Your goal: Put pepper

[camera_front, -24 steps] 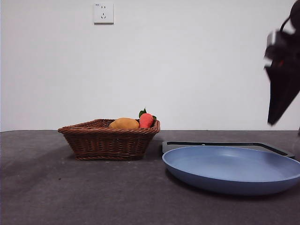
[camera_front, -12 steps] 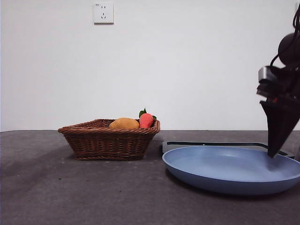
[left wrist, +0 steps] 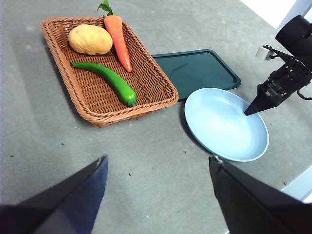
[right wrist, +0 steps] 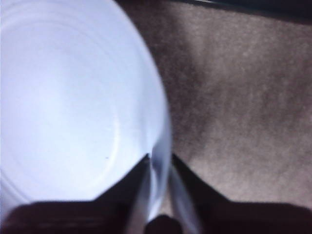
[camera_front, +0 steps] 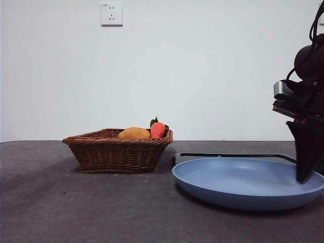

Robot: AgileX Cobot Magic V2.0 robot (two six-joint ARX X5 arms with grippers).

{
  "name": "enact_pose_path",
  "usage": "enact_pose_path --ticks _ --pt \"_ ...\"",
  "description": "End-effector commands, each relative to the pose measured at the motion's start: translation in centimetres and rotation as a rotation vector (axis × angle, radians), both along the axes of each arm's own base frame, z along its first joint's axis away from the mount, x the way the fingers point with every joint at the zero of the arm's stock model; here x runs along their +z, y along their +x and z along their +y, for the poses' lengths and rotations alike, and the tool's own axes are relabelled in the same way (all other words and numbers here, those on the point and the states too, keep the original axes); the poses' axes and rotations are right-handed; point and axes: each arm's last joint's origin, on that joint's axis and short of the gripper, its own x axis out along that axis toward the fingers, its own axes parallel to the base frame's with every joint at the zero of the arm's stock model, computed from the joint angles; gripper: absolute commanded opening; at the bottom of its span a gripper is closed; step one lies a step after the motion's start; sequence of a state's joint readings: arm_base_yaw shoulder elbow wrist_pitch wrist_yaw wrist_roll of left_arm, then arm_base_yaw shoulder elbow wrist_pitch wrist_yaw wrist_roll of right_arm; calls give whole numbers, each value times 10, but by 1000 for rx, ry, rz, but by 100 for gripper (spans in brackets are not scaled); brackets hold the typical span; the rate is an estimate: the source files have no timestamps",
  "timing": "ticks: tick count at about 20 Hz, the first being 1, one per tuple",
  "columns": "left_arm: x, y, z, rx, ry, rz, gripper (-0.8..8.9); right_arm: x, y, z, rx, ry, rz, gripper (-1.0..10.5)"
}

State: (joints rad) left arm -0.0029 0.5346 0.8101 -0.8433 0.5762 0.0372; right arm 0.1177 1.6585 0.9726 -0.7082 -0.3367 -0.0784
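Note:
The pepper [left wrist: 105,82], glossy dark green and long, lies in the brown wicker basket [left wrist: 63,80]; in the front view the basket [camera_front: 119,152] wall hides it. My right gripper [right wrist: 159,158] is down at the far right rim of the blue plate [right wrist: 63,97], its two jaws nearly together with the rim between them. The same gripper [camera_front: 304,174] shows dark at the right of the front view, over the plate [camera_front: 238,187]. My left gripper [left wrist: 156,195] hangs high above the table, open and holding nothing.
In the basket a yellow potato and an orange carrot with green leaves [left wrist: 119,36] lie beside the pepper. A dark green tray [left wrist: 195,68] lies flat behind the plate [left wrist: 214,122], right of the basket.
The right gripper has come down from high at the right onto the plate's rim. The plate has slid slightly to the left.

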Motion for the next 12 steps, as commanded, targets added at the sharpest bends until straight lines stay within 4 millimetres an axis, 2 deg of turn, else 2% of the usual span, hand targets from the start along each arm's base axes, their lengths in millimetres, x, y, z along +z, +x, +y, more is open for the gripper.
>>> enact_pose_path --ticks 1,7,12 --pt "5 0 0 -6 3 -26 363 -2 4 1 0 -1 1 5" --pt "3 6 0 15 -6 11 362 7 1 1 -37 18 2 5" --pt "0 24 -3 11 -18 59 362 43 -13 0 -68 86 -83 5"
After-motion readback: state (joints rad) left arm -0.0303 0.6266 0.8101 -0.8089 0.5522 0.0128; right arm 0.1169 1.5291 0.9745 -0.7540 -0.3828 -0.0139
